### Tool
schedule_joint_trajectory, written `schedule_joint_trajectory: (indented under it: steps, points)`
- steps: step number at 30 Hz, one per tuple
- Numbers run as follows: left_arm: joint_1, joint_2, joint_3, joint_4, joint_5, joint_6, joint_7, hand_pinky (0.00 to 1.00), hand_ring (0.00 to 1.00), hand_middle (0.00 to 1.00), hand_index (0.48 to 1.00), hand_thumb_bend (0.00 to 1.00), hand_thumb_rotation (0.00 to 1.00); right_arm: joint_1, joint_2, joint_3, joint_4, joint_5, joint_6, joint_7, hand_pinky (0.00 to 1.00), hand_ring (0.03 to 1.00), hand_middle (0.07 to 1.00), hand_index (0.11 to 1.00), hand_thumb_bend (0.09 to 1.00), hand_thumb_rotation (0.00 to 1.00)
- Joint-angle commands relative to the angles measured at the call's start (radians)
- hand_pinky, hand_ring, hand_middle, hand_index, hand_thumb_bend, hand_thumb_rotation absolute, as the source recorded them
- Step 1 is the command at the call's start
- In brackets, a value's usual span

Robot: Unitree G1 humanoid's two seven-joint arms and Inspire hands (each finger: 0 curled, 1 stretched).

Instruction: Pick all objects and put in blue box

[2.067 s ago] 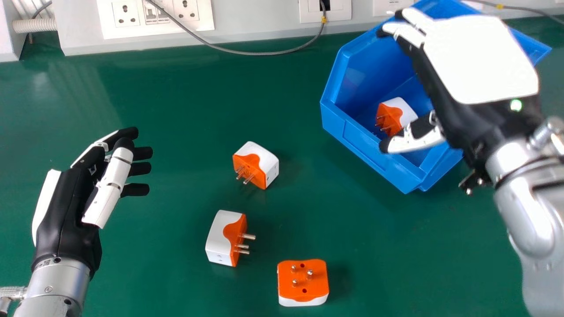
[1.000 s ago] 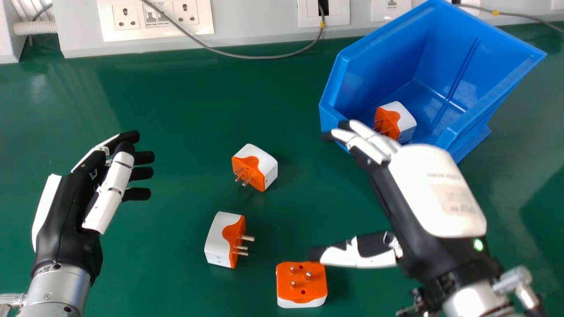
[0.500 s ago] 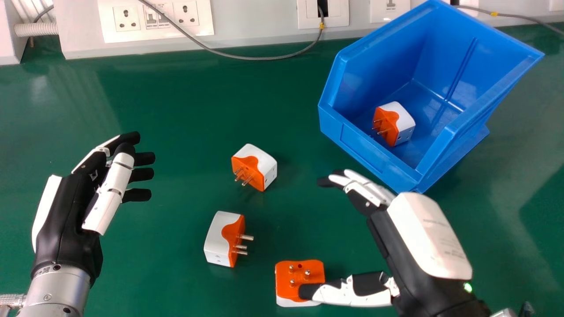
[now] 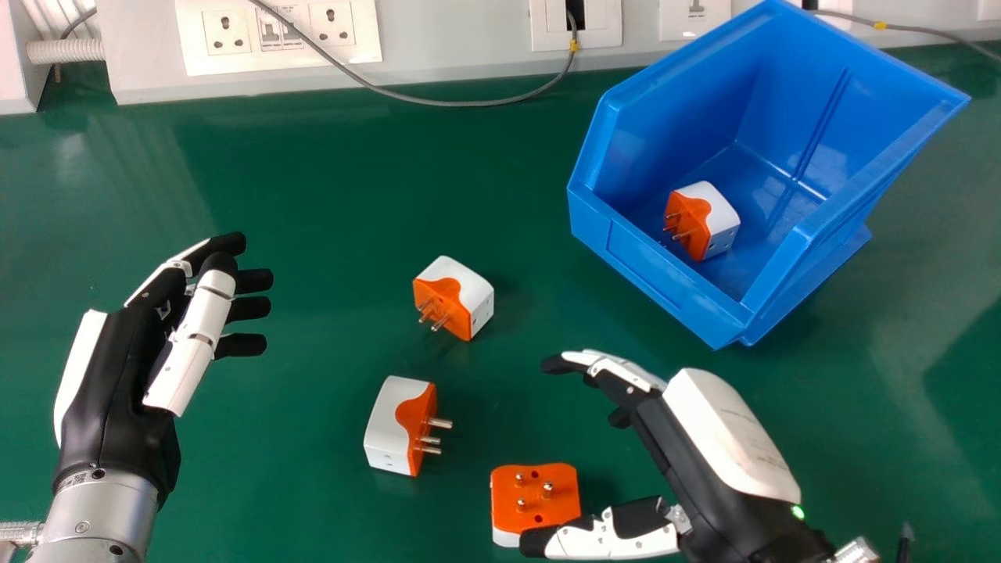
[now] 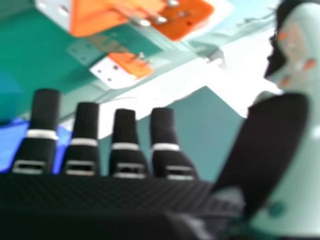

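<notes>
1. Your right hand [image 4: 727, 438] was at between four and five o'clock in the head view, wide open and gripping nothing, fingers extended and thumb spread apart.
2. Its thumb tip overlapped the near edge of a white-and-orange plastic plug adapter [image 4: 536, 496] at six o'clock, pins up on the green counter [image 4: 313, 195]; you couldn't tell whether they touched.
3. At seven o'clock you had a second adapter [image 4: 391, 422], its metal pins pointing toward three.
4. A third adapter [image 4: 469, 297] sat just off the dial's centre, pins toward seven.
5. The blue plastic box [image 4: 665, 274] stood at two o'clock, with a fourth adapter [image 4: 721, 219] inside it.
6. Your left hand [image 4: 117, 375] was between eight and nine o'clock, relaxed open, holding nothing.
</notes>
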Motion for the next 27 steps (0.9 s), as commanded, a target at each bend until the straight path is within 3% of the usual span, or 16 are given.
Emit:
schedule_joint_trajectory:
  steps: [1, 15, 27]
  points:
    - [-0.005, 0.007, 0.009, -0.039, -0.006, -0.001, 0.0, 0.63, 0.72, 0.73, 0.806, 0.27, 0.72, -0.023, -0.006, 0.015, 0.017, -0.012, 0.005, 0.006, 0.66, 0.811, 0.842, 0.797, 0.689, 0.29]
    - [-0.011, 0.007, 0.011, -0.055, -0.008, 0.019, 0.002, 0.63, 0.72, 0.73, 0.805, 0.27, 0.72, -0.14, -0.022, 0.112, 0.069, -0.25, 0.161, 0.061, 0.66, 0.805, 0.837, 0.786, 0.691, 0.28]
    - [-0.02, 0.012, 0.014, -0.045, -0.009, 0.017, -0.002, 0.63, 0.72, 0.73, 0.804, 0.27, 0.72, -0.229, -0.022, 0.196, 0.11, -0.426, 0.232, 0.059, 0.65, 0.786, 0.821, 0.766, 0.685, 0.28]
